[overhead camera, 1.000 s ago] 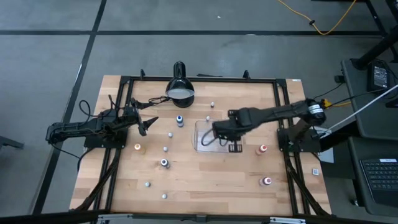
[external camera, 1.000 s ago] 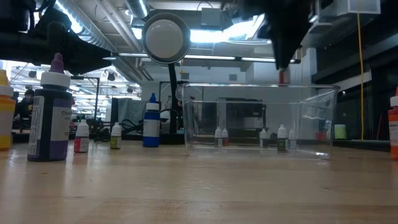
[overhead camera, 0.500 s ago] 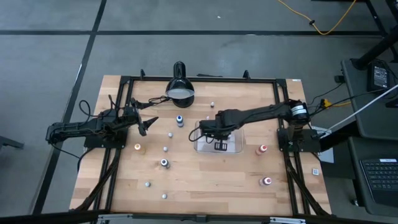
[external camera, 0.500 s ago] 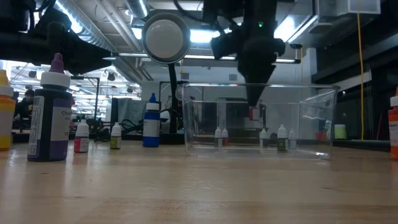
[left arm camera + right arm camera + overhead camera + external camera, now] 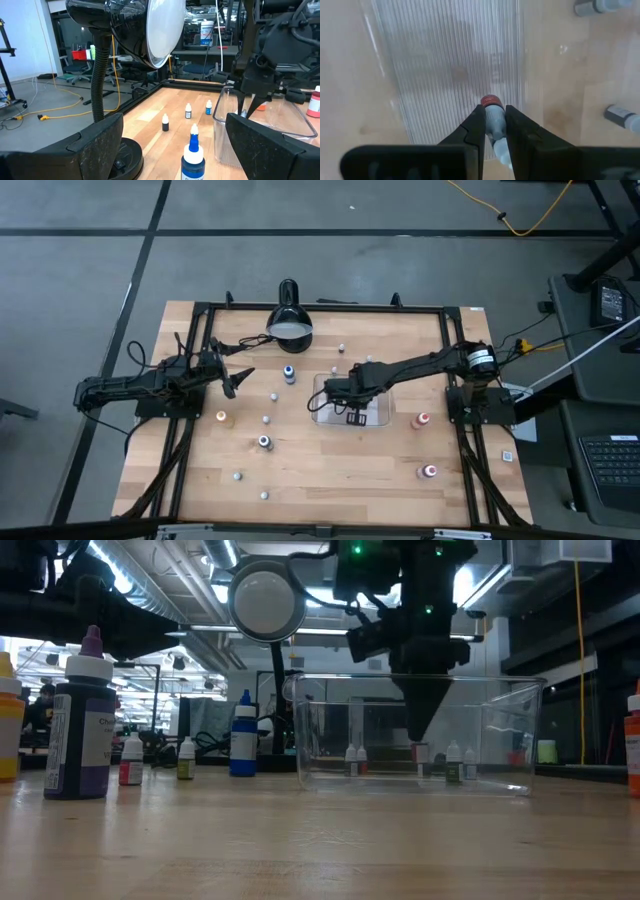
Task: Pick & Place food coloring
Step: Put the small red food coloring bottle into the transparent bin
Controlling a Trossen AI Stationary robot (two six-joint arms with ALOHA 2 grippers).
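My right gripper [image 5: 492, 122] [image 5: 336, 392] points down inside the clear tray [image 5: 380, 418] [image 5: 505, 735] at mid-table, shut on a tiny white-capped food coloring bottle [image 5: 492, 116]. Small bottles [image 5: 453, 758] stand beyond the tray in the low view. More food coloring bottles stand upright on the wood: a blue one [image 5: 289, 373], an orange one [image 5: 221, 417], a dark one [image 5: 264, 442], two red ones [image 5: 423, 420] at the right and several pale ones [image 5: 266, 419]. My left gripper [image 5: 240, 378] [image 5: 172, 125] waits open at the table's left side. My right gripper pinches the bottle's pale body [image 5: 495, 125] between its two fingers, just behind the red bottom end. The fingers come from above, pointing down, and lie along the bottle. The bottom end sticks out past the fingertips, downward, over the tray's ribbed floor [image 5: 445, 75].
A black dome lamp [image 5: 289, 323] stands at the far edge, left of the tray, its shade [image 5: 160, 30] close before my left gripper. A black frame [image 5: 200, 380] runs around the tabletop. Bare wood lies in front of the tray.
My right gripper has come down into the tray and shifted a little toward the table's left, staying shut on the white-capped bottle, which went down with it.
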